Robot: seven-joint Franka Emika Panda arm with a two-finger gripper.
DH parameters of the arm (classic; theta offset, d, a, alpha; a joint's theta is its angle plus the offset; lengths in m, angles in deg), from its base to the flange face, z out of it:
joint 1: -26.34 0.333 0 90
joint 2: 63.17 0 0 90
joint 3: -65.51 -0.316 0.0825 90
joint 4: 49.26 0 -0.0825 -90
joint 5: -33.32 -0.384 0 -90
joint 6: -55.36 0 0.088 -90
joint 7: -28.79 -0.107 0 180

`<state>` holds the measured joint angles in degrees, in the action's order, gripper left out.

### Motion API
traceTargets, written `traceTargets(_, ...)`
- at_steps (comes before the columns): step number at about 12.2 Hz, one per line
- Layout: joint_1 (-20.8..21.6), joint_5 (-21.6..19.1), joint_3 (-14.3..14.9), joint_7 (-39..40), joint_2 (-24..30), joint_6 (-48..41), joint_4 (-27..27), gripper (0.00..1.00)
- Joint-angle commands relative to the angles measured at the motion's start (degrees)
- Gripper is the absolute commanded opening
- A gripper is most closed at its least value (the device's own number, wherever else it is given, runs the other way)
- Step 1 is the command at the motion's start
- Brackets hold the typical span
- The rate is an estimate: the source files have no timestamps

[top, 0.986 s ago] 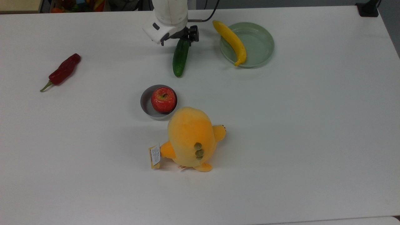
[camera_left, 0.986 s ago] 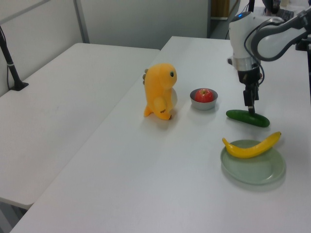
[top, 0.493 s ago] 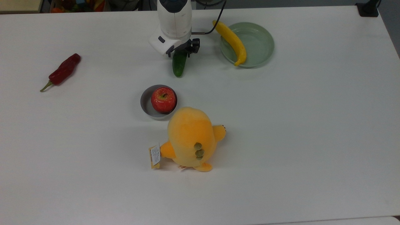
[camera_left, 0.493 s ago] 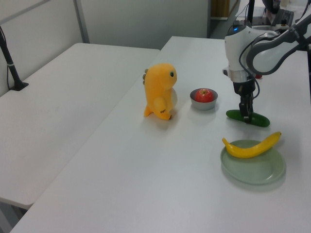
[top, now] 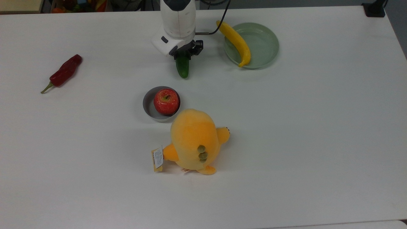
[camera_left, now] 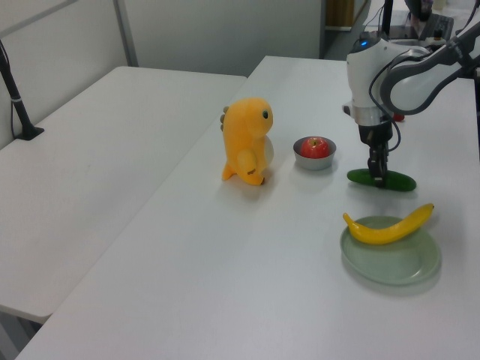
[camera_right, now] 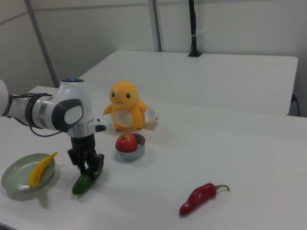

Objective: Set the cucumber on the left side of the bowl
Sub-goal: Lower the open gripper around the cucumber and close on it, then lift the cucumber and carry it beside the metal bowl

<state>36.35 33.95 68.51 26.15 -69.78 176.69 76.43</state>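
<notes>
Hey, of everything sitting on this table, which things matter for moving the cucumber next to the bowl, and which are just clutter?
Part of the job:
cucumber
grey bowl
gripper

Just lying about:
apple in the bowl
banana
green dish
chilli pepper
plush toy

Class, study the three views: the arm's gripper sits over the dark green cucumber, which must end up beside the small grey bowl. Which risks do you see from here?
1. The gripper meets the dark green cucumber near its middle, but in a lift it may tilt or slip.
2. The small round grey bowl holds a red apple and stands close to the orange plush toy; a low carry might knock them.
</notes>
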Motion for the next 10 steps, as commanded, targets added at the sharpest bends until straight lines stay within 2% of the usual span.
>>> traceTargets(1, 0.4, -0.5, 0.0, -0.8, 0.7, 4.9, -2.6, 0.1)
traceTargets(6, 0.4, -1.4, -1.1, -0.7, -0.4, 13.1, -4.9, 0.11)
traceTargets(10, 0.1, -2.0, -2.5, -3.1, -6.3, 13.6, -12.7, 0.12)
